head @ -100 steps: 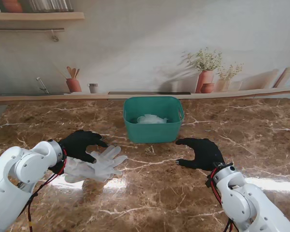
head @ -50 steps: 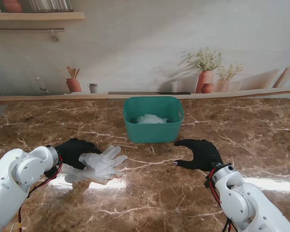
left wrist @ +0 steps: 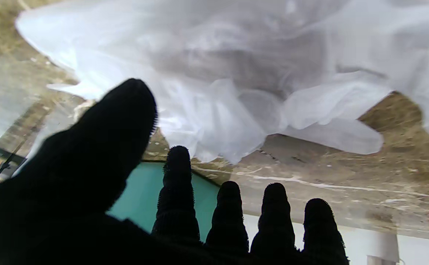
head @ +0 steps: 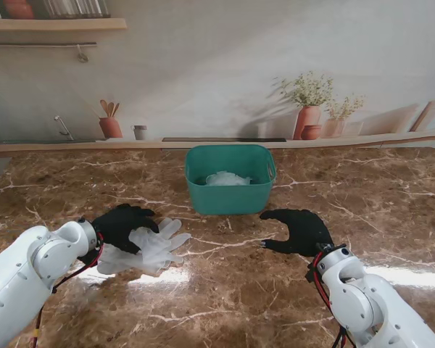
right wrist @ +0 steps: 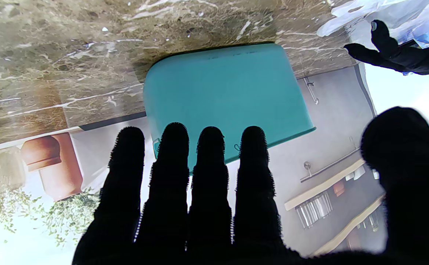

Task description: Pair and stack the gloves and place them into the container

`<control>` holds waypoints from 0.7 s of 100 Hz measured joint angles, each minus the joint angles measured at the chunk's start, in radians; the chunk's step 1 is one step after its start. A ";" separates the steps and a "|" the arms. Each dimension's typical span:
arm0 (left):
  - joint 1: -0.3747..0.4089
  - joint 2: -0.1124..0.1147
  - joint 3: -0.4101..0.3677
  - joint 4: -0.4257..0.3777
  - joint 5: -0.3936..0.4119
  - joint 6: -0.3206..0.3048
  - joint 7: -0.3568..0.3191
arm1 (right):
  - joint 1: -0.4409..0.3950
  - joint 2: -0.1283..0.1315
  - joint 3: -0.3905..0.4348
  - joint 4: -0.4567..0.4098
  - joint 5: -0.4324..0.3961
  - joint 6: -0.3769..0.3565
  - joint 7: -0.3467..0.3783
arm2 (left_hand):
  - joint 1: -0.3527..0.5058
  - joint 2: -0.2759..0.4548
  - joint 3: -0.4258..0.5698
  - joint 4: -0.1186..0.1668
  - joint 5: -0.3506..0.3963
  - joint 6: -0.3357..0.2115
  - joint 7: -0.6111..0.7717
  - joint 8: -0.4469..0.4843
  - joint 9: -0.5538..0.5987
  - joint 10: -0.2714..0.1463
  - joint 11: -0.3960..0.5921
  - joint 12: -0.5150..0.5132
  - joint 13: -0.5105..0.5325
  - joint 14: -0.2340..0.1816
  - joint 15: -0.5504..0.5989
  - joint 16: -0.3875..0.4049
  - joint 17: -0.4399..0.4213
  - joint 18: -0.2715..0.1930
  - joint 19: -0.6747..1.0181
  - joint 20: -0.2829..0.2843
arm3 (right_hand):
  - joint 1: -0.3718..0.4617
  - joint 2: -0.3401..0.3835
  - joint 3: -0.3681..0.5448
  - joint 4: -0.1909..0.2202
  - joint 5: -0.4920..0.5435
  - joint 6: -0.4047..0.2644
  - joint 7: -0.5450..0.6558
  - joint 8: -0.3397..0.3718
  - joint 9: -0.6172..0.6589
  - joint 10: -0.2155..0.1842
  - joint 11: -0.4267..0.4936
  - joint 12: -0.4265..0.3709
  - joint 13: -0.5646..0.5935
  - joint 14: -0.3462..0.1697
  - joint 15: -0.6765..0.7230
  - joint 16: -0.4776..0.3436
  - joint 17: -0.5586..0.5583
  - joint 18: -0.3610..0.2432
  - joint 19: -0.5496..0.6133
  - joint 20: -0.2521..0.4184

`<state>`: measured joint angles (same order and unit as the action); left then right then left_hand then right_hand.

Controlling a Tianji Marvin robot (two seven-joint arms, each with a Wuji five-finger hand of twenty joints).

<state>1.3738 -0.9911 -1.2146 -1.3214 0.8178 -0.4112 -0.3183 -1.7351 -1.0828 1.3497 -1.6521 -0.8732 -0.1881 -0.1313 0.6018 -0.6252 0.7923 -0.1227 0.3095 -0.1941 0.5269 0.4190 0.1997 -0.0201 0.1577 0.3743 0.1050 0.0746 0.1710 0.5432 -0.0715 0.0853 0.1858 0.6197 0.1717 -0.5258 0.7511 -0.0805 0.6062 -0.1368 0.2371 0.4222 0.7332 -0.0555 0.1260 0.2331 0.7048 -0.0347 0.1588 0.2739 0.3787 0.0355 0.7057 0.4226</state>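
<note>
Over the last second the left hand [head: 123, 225] has lowered over the cuff end of the white gloves [head: 148, 249], which lie stacked toward the counter's [head: 239, 304] left side, nearer its front edge than the teal container [head: 230, 190]. Its fingers are spread — nothing gripped yet. The right hand [head: 301, 230] hovers open beside the container. A pickup looks imminent — one pale glove bundle already sits inside.

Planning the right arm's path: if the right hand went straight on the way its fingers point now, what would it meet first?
Probably the teal container: in the right wrist view the right hand has its fingers aimed at its near wall, with only bare marble table between. Its height is unclear, so it might pass over the rim.
</note>
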 measured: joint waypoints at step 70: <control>-0.023 -0.009 0.107 -0.006 0.076 0.045 0.076 | 0.003 0.000 -0.008 0.002 0.005 -0.007 -0.012 | 0.006 0.122 -0.173 -0.009 0.172 0.122 0.124 0.064 0.002 -0.005 0.092 -0.010 -0.012 -0.006 -0.002 0.013 0.002 -0.009 -0.015 0.017 | 0.009 0.005 -0.010 0.000 0.000 -0.002 0.011 0.000 0.005 0.000 0.006 0.000 0.002 0.002 0.011 0.010 0.002 0.001 0.027 0.000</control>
<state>1.3509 -1.0002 -1.1081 -1.3269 0.8942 -0.3659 -0.2421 -1.7318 -1.0832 1.3413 -1.6502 -0.8680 -0.1952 -0.1431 0.6080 -0.5029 0.6195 -0.1319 0.4816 -0.0721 0.6504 0.4834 0.2016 -0.0250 0.2502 0.3647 0.0934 0.0690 0.1693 0.5559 -0.0696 0.0766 0.1705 0.6366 0.1807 -0.5209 0.7411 -0.0805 0.6064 -0.1385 0.2476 0.4222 0.7383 -0.0555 0.1321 0.2331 0.7064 -0.0330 0.1702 0.2840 0.3809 0.0368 0.7322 0.4226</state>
